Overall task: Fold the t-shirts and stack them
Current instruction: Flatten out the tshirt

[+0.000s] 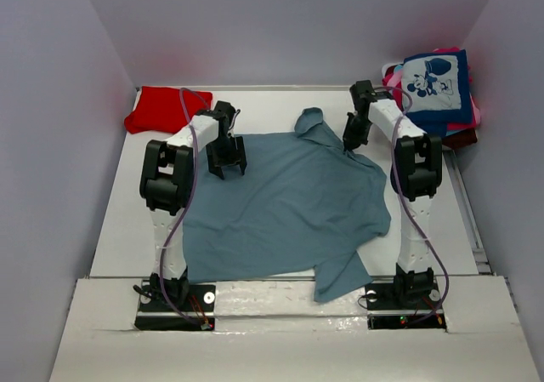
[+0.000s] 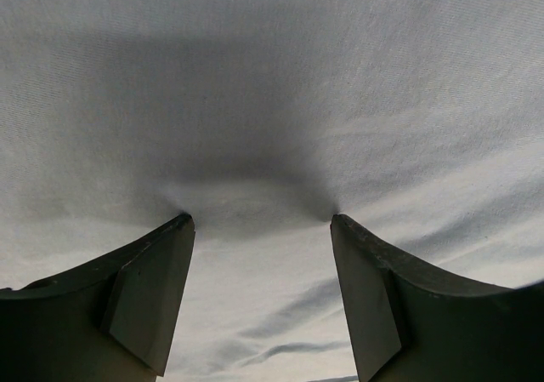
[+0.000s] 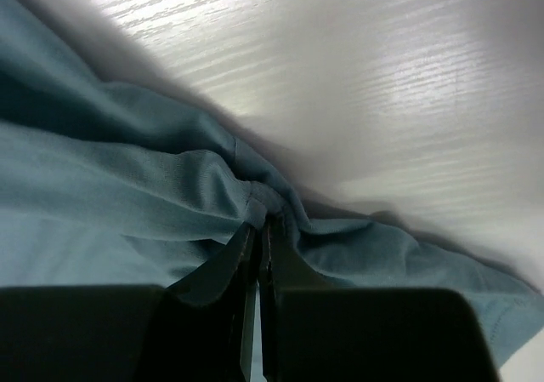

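Note:
A dusty grey-blue t-shirt [image 1: 285, 208] lies spread across the middle of the table, one sleeve hanging over the near edge. My left gripper [image 1: 226, 168] stands open, its fingertips [image 2: 180, 225] pressing down on the shirt's cloth [image 2: 272, 101] near its far left edge. My right gripper [image 1: 349, 144] is shut on a bunched fold of the same shirt [image 3: 170, 186] at its far right edge, next to the collar. A folded red t-shirt [image 1: 164, 110] rests at the far left corner. Several more t-shirts, a navy mouse-print one [image 1: 435, 82] on top, are piled at the far right.
The white table [image 1: 280, 99] shows bare beyond the shirt, and its wood-grain top [image 3: 382, 84] fills the right wrist view's upper part. Grey walls close in left, right and behind. A raised ledge [image 1: 280, 293] runs along the near edge between the arm bases.

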Robot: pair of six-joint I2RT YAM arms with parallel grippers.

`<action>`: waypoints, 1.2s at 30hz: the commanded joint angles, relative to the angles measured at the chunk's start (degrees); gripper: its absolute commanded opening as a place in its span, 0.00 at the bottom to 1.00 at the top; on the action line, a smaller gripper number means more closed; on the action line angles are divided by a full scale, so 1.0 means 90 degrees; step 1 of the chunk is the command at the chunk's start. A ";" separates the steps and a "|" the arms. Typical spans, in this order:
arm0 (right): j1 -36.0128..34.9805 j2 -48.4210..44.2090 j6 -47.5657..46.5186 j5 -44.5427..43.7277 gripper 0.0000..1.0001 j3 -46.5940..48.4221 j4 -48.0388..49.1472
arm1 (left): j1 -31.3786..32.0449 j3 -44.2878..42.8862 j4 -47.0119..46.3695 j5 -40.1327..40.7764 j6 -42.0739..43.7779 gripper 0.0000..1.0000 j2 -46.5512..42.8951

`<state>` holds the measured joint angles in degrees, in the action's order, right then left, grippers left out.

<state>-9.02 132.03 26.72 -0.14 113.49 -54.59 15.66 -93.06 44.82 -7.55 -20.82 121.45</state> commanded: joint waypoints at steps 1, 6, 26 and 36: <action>0.0035 -0.0753 -0.0234 0.0045 0.08 0.0026 -0.0224 | 0.0018 -0.0158 -0.0028 -0.0079 0.0077 0.77 0.0051; -0.0091 -0.0861 -0.0332 0.0211 0.08 0.0183 -0.0429 | 0.0018 -0.0188 -0.0029 -0.0098 0.0077 0.77 0.0080; -0.1585 -0.0597 -0.0957 0.0289 0.16 0.0301 -0.1220 | 0.0018 -0.0158 -0.0048 -0.0098 0.0087 0.76 0.0100; -0.2026 -0.0568 -0.0850 0.0533 0.42 -0.0452 -0.0956 | 0.0018 -0.0168 -0.0029 -0.0108 0.0096 0.76 0.0119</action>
<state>-27.40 127.15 19.25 4.14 110.54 -63.16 15.66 -93.10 44.75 -7.75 -20.82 121.58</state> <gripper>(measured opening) 0.382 0.767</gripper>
